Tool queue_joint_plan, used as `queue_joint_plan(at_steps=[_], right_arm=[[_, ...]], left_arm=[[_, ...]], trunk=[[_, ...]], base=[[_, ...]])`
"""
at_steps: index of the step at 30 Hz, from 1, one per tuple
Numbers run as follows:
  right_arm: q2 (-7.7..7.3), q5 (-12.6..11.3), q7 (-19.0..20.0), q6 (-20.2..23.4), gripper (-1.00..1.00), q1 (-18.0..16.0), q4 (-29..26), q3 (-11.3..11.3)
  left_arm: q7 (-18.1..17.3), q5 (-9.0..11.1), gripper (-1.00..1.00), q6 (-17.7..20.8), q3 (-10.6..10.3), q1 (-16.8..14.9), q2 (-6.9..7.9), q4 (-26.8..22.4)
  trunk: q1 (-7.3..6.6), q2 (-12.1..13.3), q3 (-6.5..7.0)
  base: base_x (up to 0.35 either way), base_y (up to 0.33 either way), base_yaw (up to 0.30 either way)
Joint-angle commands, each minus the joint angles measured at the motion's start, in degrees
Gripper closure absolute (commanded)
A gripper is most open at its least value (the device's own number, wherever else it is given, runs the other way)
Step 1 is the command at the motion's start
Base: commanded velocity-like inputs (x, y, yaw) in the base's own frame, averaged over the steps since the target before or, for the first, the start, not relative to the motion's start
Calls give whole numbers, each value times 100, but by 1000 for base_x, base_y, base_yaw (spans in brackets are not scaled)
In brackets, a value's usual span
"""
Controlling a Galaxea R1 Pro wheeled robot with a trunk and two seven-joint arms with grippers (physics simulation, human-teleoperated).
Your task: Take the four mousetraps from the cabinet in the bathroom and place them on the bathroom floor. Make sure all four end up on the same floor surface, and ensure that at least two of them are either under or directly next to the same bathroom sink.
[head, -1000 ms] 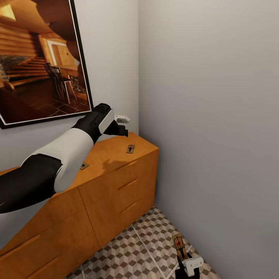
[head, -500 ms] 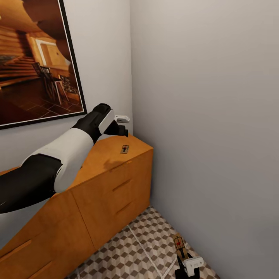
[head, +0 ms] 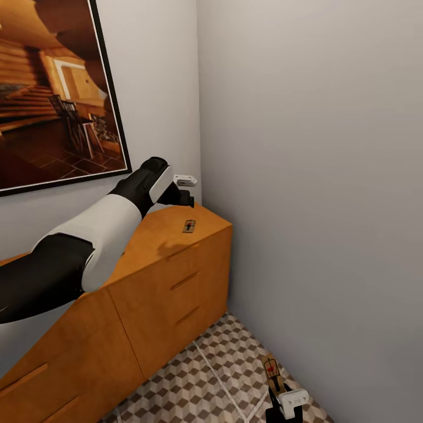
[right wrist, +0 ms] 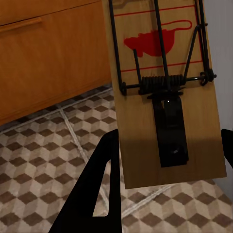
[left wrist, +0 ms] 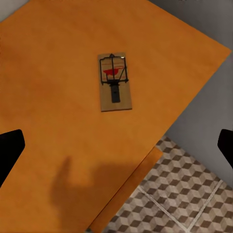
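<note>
Step in hand: collecting. Right fingers [head: 276, 392] grip 1 mousetrap [right wrist: 162, 92]; left fingers [head: 189, 189], spread, hover over another [left wrist: 114, 81] on the cabinet [head: 170, 276]. Next: descend, pinch.

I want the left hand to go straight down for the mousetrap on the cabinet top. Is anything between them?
Nothing visible is. The left hand hovers open above the cabinet, and the left wrist view looks down between its fingers at the mousetrap lying flat on bare wood, with only the hand's shadow nearby.
</note>
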Motion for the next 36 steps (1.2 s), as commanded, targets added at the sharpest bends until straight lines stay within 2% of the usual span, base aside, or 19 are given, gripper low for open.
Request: queue_joint_plan(at_steps=[1,15,29,36], right_arm=[[0,-24,-1,-17,100,-4,4,34],[0,-25,-1,-14,100,-4,4,34],[0,-24,-1,-15,100,-4,4,34],[0,-24,-1,-20,100,-4,4,34]], left_arm=[[47,63,-100,16,-38,-3,5,-5],[47,63,-100,16,-38,-8,17,-5],[47,63,-100,16,-38,-3,17,3],[47,63,-100,16,-38,-1,17,10]], trunk=[[0,-3,-6],[0,-3,-6],[0,-3,-7],[0,-3,-50]], base=[[0,0,0],[84,44,0],[5,3,0],[0,0,0]])
